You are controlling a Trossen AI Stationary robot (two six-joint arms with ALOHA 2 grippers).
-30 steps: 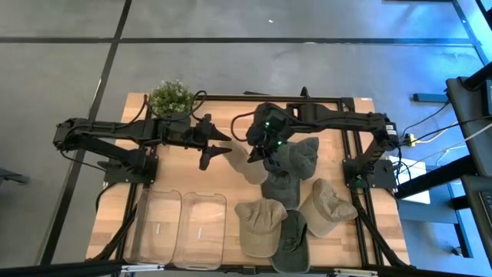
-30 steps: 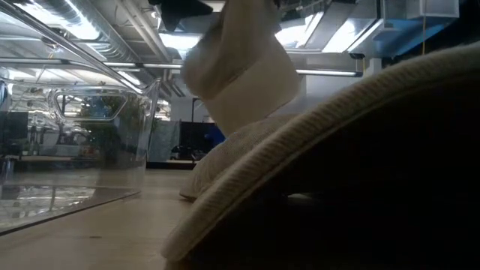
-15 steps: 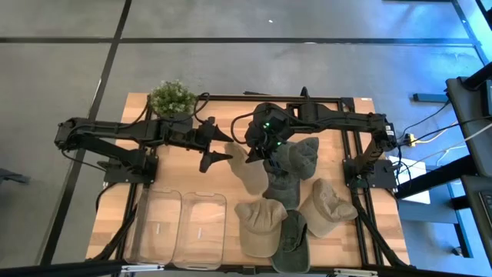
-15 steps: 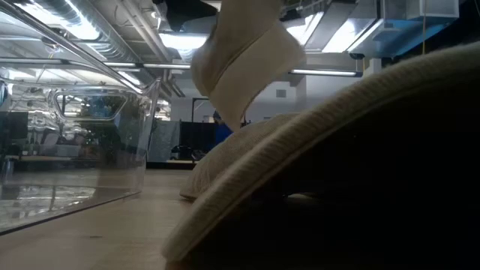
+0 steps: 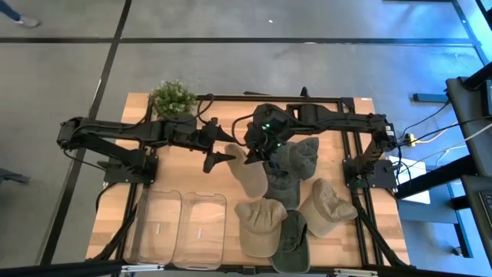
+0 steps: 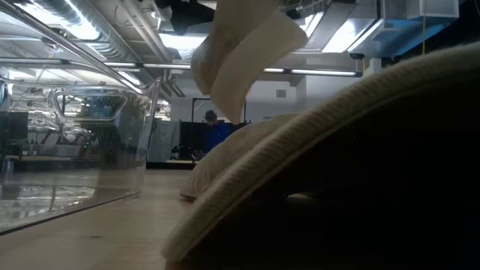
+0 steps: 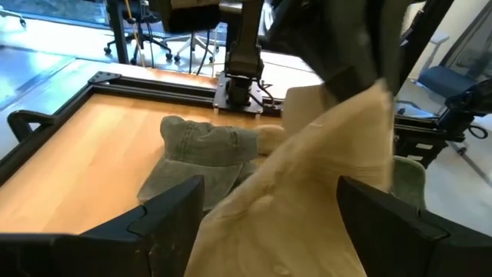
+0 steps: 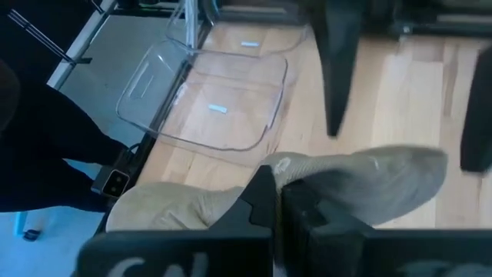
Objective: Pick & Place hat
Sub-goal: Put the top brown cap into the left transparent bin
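A beige hat (image 5: 250, 175) hangs from my right gripper (image 5: 259, 148), which is shut on it over the middle of the table. It also shows high in the low view (image 6: 240, 52). My left gripper (image 5: 225, 148) is open and level just left of the hat. In its wrist view the hat (image 7: 307, 185) fills the space between the two fingers (image 7: 165, 223); whether they touch it, I cannot tell. Several more hats, olive (image 5: 294, 163) and beige (image 5: 260, 225), lie piled on the table's right half. My right gripper pinches a bunched fold of the beige hat's upper edge (image 8: 270, 171) between its two fingers, coming from above and pointing down. The hat hangs tilted below the fingers, with its lower end (image 6: 225, 112) clear of the table.
Two clear plastic bins (image 5: 157, 223) (image 5: 201, 227) stand at the near left. A potted plant (image 5: 171, 97) sits at the far left corner. A black frame (image 5: 338, 100) runs round the far right. A hat's brim (image 6: 337, 165) fills the low view's foreground. A person (image 6: 214, 127) is far behind.
My left gripper has moved a little toward the table's right, closer to the hanging hat. The hat has turned and swung in my right gripper's hold, its lower end showing narrower in the low view.
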